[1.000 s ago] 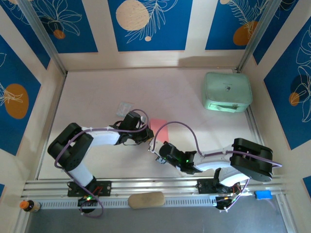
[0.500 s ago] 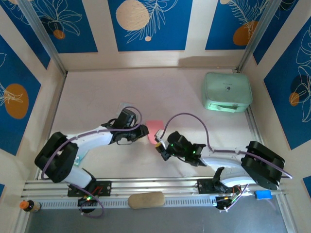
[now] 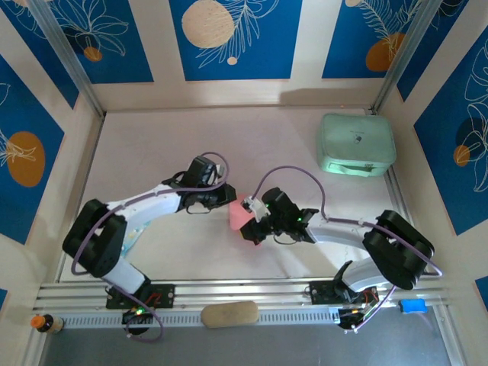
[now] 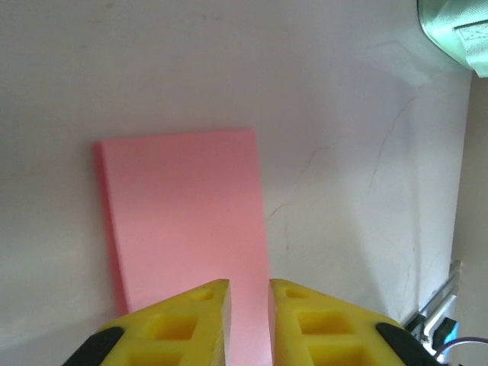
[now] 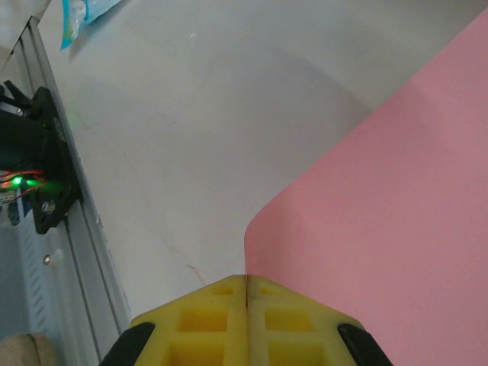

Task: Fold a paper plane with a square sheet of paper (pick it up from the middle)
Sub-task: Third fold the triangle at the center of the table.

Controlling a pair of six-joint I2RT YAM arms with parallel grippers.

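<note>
**A:** From above, where do we put the pink sheet (image 3: 239, 214)?

**B:** On the worktop (image 3: 152, 145), well to the left of the mint-green case (image 3: 356, 145) and nearer the arm bases than the case is. From there we see it as a small slanted pink patch.

**A:** And the grippers?

**B:** The left gripper (image 3: 226, 197) is at the sheet's far-left edge and the right gripper (image 3: 252, 223) at its near-right edge. Both are well apart from the case, on the side where the sheet is. From this height we cannot tell how their fingers stand.

**A:** The left wrist camera helps us there.

**B:** It does. The case (image 4: 457, 30) pokes into the top right corner. Down and left of it, the sheet (image 4: 183, 221) shows as a plain pink rectangle, face-on. The left gripper (image 4: 248, 320) is over the sheet's lower edge, and its yellow fingers (image 4: 191, 320) stand a narrow gap apart with pink showing between them (we cannot tell whether they touch the paper).

**A:** And the right wrist camera?

**B:** The right gripper (image 5: 246, 305) has its yellow fingers (image 5: 305, 320) pressed together, with the sheet (image 5: 381, 191) pinched in the seam. The paper spreads up and to the right from there, and its free edge curls above the worktop (image 5: 191, 114).
</note>
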